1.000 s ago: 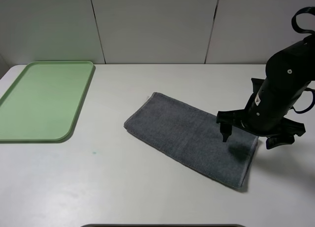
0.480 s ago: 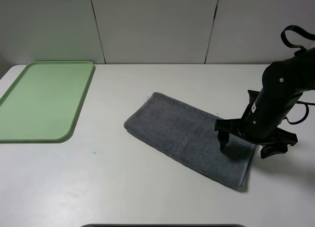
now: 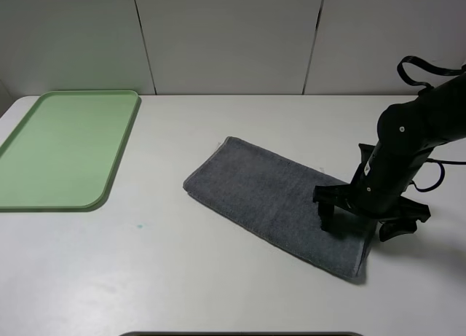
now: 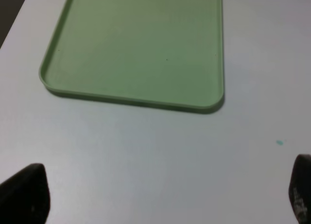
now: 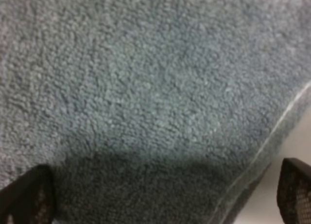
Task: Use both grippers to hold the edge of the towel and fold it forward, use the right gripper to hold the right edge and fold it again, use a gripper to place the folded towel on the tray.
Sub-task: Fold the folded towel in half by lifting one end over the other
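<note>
Right arm [image 3: 415, 132] black, elbow high, bent steeply down toward the right end of the towel [image 3: 269, 194]. Right end effector [image 3: 358, 223] low over that end, jaws spread wide: one fingertip over the cloth, the other just past the towel's right edge. Left end effector [image 4: 160, 195] seen only from its own wrist camera, fingertips far apart.
</note>
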Robot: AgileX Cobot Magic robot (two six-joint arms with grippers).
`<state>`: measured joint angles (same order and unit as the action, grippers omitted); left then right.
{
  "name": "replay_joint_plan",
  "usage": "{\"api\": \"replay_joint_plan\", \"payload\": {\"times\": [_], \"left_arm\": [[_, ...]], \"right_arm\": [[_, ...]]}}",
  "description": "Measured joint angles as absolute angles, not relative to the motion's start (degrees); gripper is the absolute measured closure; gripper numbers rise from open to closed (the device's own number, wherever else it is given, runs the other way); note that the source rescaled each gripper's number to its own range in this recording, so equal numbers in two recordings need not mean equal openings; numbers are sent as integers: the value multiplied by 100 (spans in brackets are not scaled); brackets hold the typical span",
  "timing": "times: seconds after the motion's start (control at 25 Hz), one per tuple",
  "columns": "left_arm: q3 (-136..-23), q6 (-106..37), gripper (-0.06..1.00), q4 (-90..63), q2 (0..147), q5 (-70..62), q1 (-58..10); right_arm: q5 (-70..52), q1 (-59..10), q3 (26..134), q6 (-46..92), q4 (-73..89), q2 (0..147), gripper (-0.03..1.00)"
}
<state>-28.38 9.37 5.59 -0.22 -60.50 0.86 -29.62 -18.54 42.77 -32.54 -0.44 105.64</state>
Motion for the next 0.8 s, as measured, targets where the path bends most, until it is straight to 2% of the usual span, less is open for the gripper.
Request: {"api": "replay_joint_plan", "payload": {"times": [0.2,0.56,0.8], "left_arm": [[-2838,937,-6,559,-22,-6050,86],[-2838,937,-6,559,-22,-6050,86],[-2838,937,-6,559,-22,-6050,86]], "right_arm": [[-2837,-1854,4296,-3062,0,10691,11],[-2371,-1865,4338,-2666,131,10801,58],[-2170,-1865,4355,-2356,92,10812,80]]}}
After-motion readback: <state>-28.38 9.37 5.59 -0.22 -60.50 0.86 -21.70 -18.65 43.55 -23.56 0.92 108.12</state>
